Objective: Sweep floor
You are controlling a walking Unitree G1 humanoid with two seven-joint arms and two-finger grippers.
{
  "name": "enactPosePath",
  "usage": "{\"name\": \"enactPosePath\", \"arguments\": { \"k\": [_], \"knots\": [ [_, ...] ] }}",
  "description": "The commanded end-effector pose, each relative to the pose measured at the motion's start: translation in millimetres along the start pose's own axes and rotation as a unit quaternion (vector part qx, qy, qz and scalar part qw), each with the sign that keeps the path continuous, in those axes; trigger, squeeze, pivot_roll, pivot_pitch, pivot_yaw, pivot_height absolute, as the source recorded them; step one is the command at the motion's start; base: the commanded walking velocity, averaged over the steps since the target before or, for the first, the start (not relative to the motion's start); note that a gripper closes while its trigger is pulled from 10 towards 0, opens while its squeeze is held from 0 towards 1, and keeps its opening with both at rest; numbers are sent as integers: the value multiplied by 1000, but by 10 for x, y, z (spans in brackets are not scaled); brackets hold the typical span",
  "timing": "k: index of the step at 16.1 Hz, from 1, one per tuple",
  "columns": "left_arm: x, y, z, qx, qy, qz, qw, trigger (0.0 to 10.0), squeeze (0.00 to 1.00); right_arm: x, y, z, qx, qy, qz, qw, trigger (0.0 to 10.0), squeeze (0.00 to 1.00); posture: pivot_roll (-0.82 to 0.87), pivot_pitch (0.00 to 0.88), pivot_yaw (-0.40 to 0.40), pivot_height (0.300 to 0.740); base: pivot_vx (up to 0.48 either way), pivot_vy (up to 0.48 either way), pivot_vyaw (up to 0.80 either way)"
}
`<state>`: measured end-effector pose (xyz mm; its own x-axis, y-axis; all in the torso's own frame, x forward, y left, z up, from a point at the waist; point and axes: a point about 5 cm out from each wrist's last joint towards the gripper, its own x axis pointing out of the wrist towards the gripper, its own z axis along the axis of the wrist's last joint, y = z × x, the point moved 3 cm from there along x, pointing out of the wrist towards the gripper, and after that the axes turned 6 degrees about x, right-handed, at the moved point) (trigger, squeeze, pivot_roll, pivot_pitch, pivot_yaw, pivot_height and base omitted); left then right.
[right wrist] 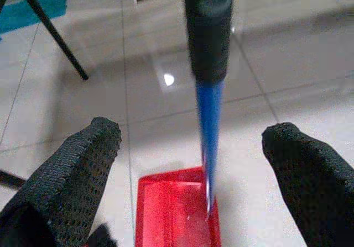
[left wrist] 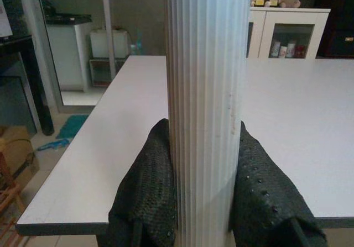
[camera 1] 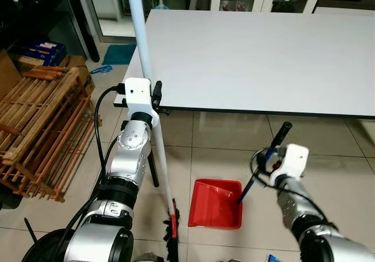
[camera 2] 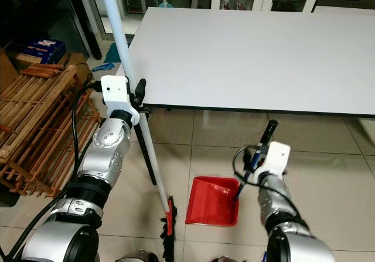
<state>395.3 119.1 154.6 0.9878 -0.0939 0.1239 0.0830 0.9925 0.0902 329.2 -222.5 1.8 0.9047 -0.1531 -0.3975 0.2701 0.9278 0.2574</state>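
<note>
My left gripper (left wrist: 204, 203) is clamped on the white broom handle (camera 1: 142, 45), one black finger (left wrist: 146, 197) pressed to each side of the ribbed pole, up near the edge of the white table (camera 1: 263, 57). From that grip the pole runs down and slightly towards my middle to the broom head (camera 1: 172, 230), whose red bar and dark bristles sit on the tiled floor (camera 1: 222, 133) just beside the left edge of the red dustpan (camera 1: 217, 203).

My right gripper (right wrist: 199, 164) stands wide open, a finger well out on each side of the dustpan's blue-and-black handle (right wrist: 206, 81), which rises between them without either pad touching it that I can see. That handle slants up from the back of the pan towards my right wrist.

To do this step well, I judge I should close the right fingers squarely on the black grip before anything else, so the pan cannot skate on the glossy tiles. Then I would keep the pan's open lip flat to the floor and draw the bristles in short, low strokes into its mouth, holding the pole steady so the head does not twist. A wooden rack (camera 1: 41, 121) stands off to my left, well apart from the broom head, but I would watch the long pole's top end near the table edge as I swing.
</note>
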Motion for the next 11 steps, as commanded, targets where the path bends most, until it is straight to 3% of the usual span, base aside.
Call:
{"name": "enactPosePath", "arguments": {
  "k": [1, 3, 5, 11],
  "knots": [
    [9, 8, 63, 6, -11, 3, 1000, 10000, 0, -1, -51, 27, 2, -5, -10, 1000, 10000, 0, -33, 41, 3, 740, 0, 0, 0],
    [10, 2, 64, 6, -11, 2, 1000, 10000, 0, -33, -147, -43, 3, 6, -29, 1000, 10000, 0, -34, 42, 7, 740, 0, 0, 0],
    [9, 0, 64, 6, -11, 1, 1000, 10000, 0, -40, -146, -71, 4, 11, -27, 1000, 10000, 0, -33, 44, 8, 740, 0, 0, 0],
    [8, 3, 54, 8, -9, -1, 1000, 10000, 0, 5, -139, 60, -3, 2, -23, 1000, 10000, 0, -30, 43, 10, 740, 0, 0, 0]
  ]
}}
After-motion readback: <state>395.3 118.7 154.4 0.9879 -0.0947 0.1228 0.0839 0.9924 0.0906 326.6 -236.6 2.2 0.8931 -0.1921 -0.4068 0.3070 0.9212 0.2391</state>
